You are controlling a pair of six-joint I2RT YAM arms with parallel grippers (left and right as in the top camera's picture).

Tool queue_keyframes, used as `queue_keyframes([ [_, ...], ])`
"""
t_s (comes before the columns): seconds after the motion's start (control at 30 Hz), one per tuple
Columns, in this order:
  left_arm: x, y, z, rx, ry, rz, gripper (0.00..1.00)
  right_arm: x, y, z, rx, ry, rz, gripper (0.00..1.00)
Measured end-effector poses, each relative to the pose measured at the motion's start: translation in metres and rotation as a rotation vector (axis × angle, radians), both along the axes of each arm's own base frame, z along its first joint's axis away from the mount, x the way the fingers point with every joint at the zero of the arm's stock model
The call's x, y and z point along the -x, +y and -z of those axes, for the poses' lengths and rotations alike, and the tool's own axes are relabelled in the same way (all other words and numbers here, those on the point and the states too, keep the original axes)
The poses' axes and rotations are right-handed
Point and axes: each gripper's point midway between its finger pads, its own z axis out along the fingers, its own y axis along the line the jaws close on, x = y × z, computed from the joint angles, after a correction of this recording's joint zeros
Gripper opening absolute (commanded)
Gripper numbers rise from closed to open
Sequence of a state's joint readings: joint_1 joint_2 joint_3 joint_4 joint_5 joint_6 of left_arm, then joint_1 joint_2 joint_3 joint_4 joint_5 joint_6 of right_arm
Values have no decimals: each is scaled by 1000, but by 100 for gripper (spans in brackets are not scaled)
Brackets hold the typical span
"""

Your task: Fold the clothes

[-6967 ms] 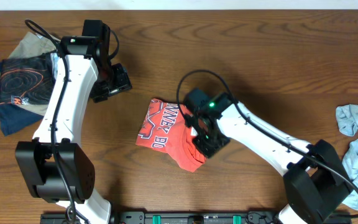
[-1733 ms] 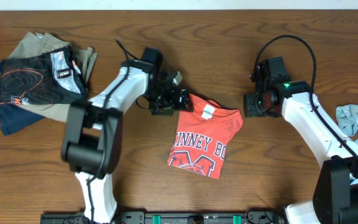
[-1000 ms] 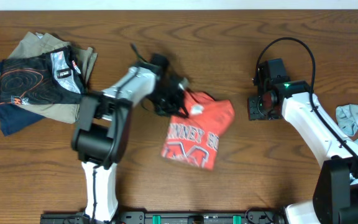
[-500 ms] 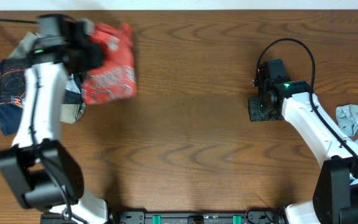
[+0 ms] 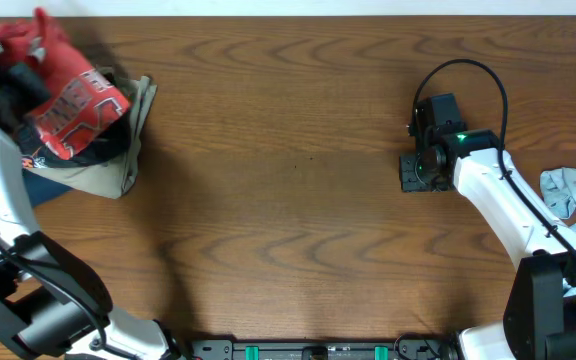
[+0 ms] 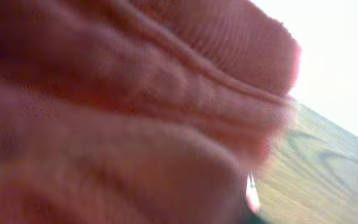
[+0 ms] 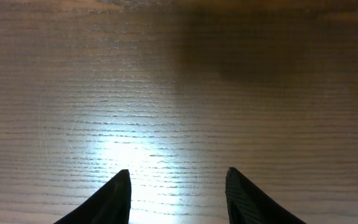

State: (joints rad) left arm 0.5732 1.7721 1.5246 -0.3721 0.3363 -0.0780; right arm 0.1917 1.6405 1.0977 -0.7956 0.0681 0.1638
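Observation:
The coral-red T-shirt (image 5: 68,95) with white lettering hangs from my left gripper over a pile of folded clothes (image 5: 118,140) at the table's far left corner. My left gripper (image 5: 6,78) is at the shirt's left side, mostly in plain view. Red cloth (image 6: 117,118) fills the left wrist view and hides the jaws. A light-blue garment (image 5: 573,215) lies crumpled at the right edge. Near it, right of centre, my right gripper (image 5: 415,172) hangs over bare wood, and its fingers (image 7: 178,177) stand open with nothing between them.
The pile holds a khaki piece, a dark printed shirt (image 5: 28,155) and a navy one (image 5: 43,188). The wooden table (image 5: 288,200) runs between the two arms. A dark rail (image 5: 298,350) lines the front edge.
My left arm has swung the red T-shirt from the table's middle up and left over the pile. The right arm has moved back from the table's middle to the right.

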Motion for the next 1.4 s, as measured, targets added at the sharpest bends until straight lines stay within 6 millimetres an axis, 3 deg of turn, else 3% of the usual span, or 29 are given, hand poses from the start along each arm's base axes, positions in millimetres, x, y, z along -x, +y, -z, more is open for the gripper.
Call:
queue_keyframes([
  [0.07, 5, 13, 9, 10, 16, -30, 98, 0, 0, 0, 0, 0, 0, 48],
  [0.2, 13, 32, 26, 33, 47, -74, 98, 0, 0, 0, 0, 0, 0, 49],
  [0.37, 20, 43, 29, 38, 52, -99, 98, -1, 0, 0, -1, -3, 1, 55],
  [0.53, 19, 38, 30, 45, 56, -87, 98, -6, 1, -2, -4, -25, 1, 59],
  [0.7, 10, 19, 33, 54, 68, -46, 98, -12, 2, -3, -15, -49, 21, 75],
  [0.77, 3, 4, 34, 59, 76, -13, 98, -15, 4, -4, -26, -64, 35, 83],
  [0.83, -5, -14, 35, 59, 80, 27, 98, -20, 8, -6, -55, -82, 43, 99],
  [0.9, -12, -32, 36, 57, 89, 69, 98, -25, 16, -8, -99, -100, 33, 99],
  [1.13, -25, -141, 53, 80, 195, 295, 98, -27, 48, -14, -277, -102, -18, 99],
  [1.27, -12, -202, 68, 105, 303, 418, 98, -19, 53, -12, -307, -64, -21, 99],
  [1.4, 16, -253, 92, 126, 464, 518, 98, 1, 46, -6, -292, 24, 15, 99],
])
